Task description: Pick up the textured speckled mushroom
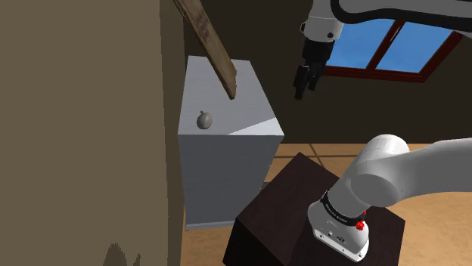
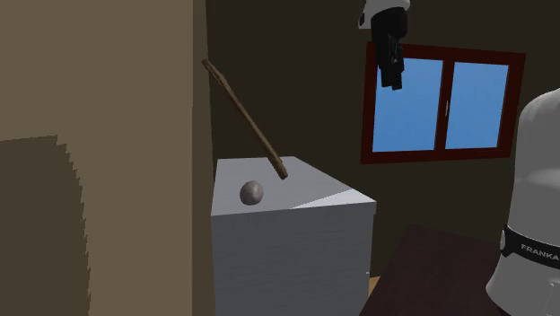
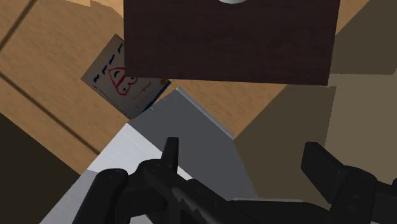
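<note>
Black fingers of our end effector (image 3: 245, 154) stand wide apart in the wrist view, with nothing between them. Beyond them we see a corner of the grey desk (image 3: 210, 137), the wooden floor (image 3: 38, 95), a sheet of paper with a coloured drawing (image 3: 121, 79) lying on that floor, and the dark brown stand (image 3: 229, 44).

From the shoulder view, our end effector (image 1: 305, 79) hangs high in the air, fingers pointing down. It sits off to that view's right of the desk (image 1: 227, 162) and well apart from anything on it. In the second exterior view it (image 2: 392, 67) shows near the top edge, in front of the upper left corner of a window (image 2: 444, 106) with blue panes and a red-brown frame.

We find the mushroom (image 1: 203, 120) on the desk top, near the front edge and on the side next to the tan wall (image 1: 76, 113). It looks plain grey and rounded (image 2: 252, 192), resting free and far below the fingers.

Just behind it a wooden plank (image 1: 215, 49) slants down from the wall, its lower end over the desk top near the mushroom.
</note>
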Controlling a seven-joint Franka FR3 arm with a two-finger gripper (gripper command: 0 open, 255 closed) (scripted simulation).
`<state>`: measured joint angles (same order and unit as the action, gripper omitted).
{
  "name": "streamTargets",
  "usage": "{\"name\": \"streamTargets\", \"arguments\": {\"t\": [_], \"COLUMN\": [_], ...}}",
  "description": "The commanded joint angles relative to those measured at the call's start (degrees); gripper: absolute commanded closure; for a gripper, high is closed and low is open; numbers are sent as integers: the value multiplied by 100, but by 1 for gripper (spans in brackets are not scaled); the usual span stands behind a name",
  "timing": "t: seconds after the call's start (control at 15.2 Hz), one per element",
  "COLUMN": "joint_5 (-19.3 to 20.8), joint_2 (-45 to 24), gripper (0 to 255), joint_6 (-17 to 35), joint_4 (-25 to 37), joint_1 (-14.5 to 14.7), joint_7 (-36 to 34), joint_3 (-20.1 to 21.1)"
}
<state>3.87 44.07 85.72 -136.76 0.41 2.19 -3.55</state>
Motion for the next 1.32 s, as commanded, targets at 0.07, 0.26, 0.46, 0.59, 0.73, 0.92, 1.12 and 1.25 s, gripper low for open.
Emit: {"name": "streamTargets", "arguments": {"t": [0.07,0.26,0.46,0.59,0.73,0.92,1.12,1.25], "joint_5": [-62,-234,-389,-484,-575,-702,-822,-900], "joint_2": [-188,-781,-1405,-1835,-2271,-2935,-3604,-4052], "gripper": [0,0,0,0,0,0,0,0], "joint_6": [157,610,1029,1285,1520,1828,2080,2216], "joint_4": [16,115,286,439,624,956,1354,1655], "joint_1": [2,9,19,25,29,35,39,41], "joint_7": [-108,-414,-696,-871,-1036,-1267,-1480,-1612], "joint_3": [31,114,180,216,247,280,299,304]}}
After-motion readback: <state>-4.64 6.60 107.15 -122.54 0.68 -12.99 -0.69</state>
